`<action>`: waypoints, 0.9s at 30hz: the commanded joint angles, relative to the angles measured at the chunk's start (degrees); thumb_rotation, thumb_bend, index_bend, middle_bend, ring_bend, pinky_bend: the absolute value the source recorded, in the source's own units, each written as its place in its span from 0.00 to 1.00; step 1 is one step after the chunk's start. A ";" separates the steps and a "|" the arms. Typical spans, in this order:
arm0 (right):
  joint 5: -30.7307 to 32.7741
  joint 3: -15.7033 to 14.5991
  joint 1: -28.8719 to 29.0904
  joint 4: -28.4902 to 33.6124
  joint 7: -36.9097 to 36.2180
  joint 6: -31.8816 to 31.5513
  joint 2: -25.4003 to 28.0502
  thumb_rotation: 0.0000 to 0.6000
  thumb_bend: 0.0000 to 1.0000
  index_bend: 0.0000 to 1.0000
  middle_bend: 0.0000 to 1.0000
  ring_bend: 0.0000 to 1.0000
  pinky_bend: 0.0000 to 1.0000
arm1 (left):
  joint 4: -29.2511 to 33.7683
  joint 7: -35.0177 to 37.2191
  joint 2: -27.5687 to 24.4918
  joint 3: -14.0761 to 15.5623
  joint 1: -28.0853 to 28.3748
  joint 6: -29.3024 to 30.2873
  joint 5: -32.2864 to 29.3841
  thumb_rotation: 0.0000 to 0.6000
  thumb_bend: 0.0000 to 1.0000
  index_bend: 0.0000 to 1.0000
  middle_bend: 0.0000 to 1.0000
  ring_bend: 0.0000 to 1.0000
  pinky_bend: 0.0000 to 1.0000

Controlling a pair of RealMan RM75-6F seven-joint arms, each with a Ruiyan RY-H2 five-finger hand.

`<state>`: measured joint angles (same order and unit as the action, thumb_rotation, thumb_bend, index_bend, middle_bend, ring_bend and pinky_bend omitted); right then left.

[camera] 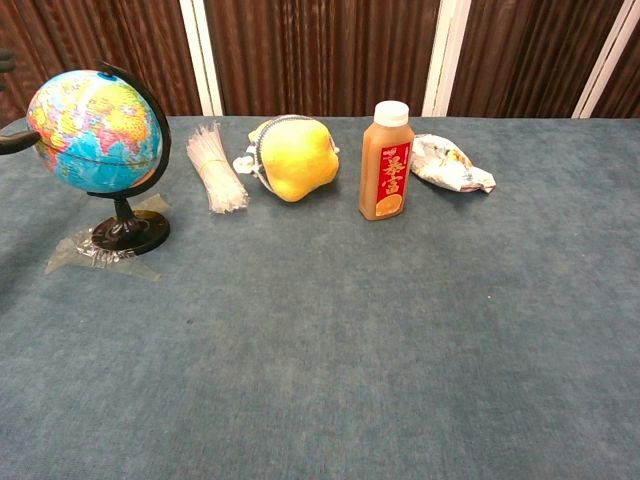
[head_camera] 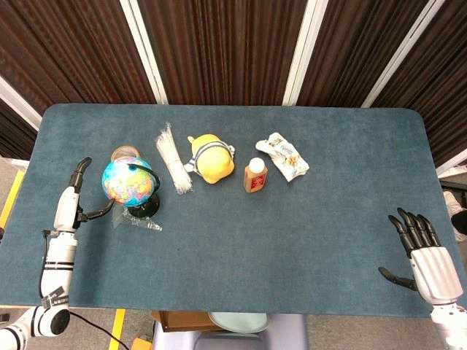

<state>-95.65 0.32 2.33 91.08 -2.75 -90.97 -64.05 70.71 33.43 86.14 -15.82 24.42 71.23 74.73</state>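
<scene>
A blue-carpeted bench (head_camera: 292, 219) seen from above and from chest height. Near its left end stands a small globe (head_camera: 128, 181) on a black stand, upright, its base resting on a scrap of clear plastic wrap (head_camera: 137, 219). The left robot hand (head_camera: 75, 195) sits just to the left of the globe, fingers spread apart: one finger points up past the globe's far-left side, and a thumb reaches toward the globe's lower left. From above the thumb tip appears to be at or just short of the globe's surface; whether it touches cannot be told. The hand encloses nothing. In the chest view the dark thumb shows at the left edge, level with the globe's middle, with other fingertips above it.

The right robot hand (head_camera: 419, 251) hovers over the bench's front right corner, well apart from every object, fingers extended and spread, holding nothing.

Behind the globe lies a roll of brown tape (head_camera: 122, 154), partly hidden by it. To the right, in a row: a bundle of clear plastic ties (head_camera: 173, 158), a yellow plush toy (head_camera: 211, 158), an upright juice bottle (head_camera: 255, 175) with a white cap and red label, and a crumpled snack packet (head_camera: 282, 156).
</scene>
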 commanded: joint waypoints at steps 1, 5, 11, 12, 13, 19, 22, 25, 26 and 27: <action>0.02 0.00 -0.01 0.00 0.02 0.01 -0.01 1.00 0.18 0.00 0.00 0.00 0.00 | -0.86 0.33 0.28 -0.41 0.20 -0.89 -0.91 1.00 0.28 0.00 0.00 0.00 0.00; 0.02 0.01 -0.04 -0.03 0.09 -0.03 -0.05 1.00 0.18 0.00 0.00 0.00 0.00 | -1.99 1.08 0.61 -1.00 0.56 -1.99 -1.92 1.00 0.28 0.00 0.00 0.00 0.00; 0.25 0.10 -0.05 -0.05 0.24 0.03 -0.10 1.00 0.18 0.00 0.00 0.00 0.00 | -3.66 3.04 1.02 -1.87 1.25 -4.24 -3.36 1.00 0.28 0.00 0.00 0.00 0.00; 0.25 0.09 -0.05 -0.06 0.29 0.06 -0.13 1.00 0.18 0.00 0.00 0.00 0.00 | -4.13 3.37 1.14 -2.02 1.52 -4.78 -3.53 1.00 0.28 0.00 0.00 0.00 0.00; 0.26 0.10 -0.04 -0.07 0.36 0.09 -0.16 1.00 0.18 0.00 0.00 0.00 0.00 | -4.65 3.63 1.28 -2.14 1.78 -5.22 -3.64 1.00 0.28 0.00 0.00 0.00 0.00; 0.51 0.23 -0.07 -0.09 0.91 0.13 -0.35 1.00 0.18 0.00 0.00 0.00 0.00 | -8.76 4.79 2.96 -3.25 3.50 -7.57 -4.84 1.00 0.29 0.00 0.00 0.00 0.00; 0.70 0.35 -0.10 -0.15 1.14 0.07 -0.47 1.00 0.18 0.00 0.00 0.00 0.00 | -10.35 5.77 3.61 -3.66 4.17 -8.75 -5.30 1.00 0.29 0.00 0.00 0.00 0.00; 0.88 0.42 -0.07 -0.10 1.44 0.23 -0.60 1.00 0.18 0.00 0.00 0.00 0.00 | -11.68 6.48 4.14 -3.97 4.92 -9.88 -5.54 1.00 0.29 0.00 0.00 0.00 0.00; 0.95 0.45 -0.06 -0.08 1.61 0.28 -0.65 1.00 0.18 0.00 0.00 0.00 0.00 | -12.22 6.71 4.40 -4.17 5.28 -10.36 -5.72 1.00 0.29 0.00 0.00 0.00 0.00; 0.99 0.47 -0.05 -0.06 1.71 0.29 -0.69 1.00 0.18 0.00 0.00 0.00 0.00 | -12.71 6.85 4.69 -4.39 5.60 -10.71 -5.94 1.00 0.29 0.00 0.00 0.00 0.00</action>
<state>-94.68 0.78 2.27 91.01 -1.05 -90.69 -64.73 58.44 40.03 90.50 -19.94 29.66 60.91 69.06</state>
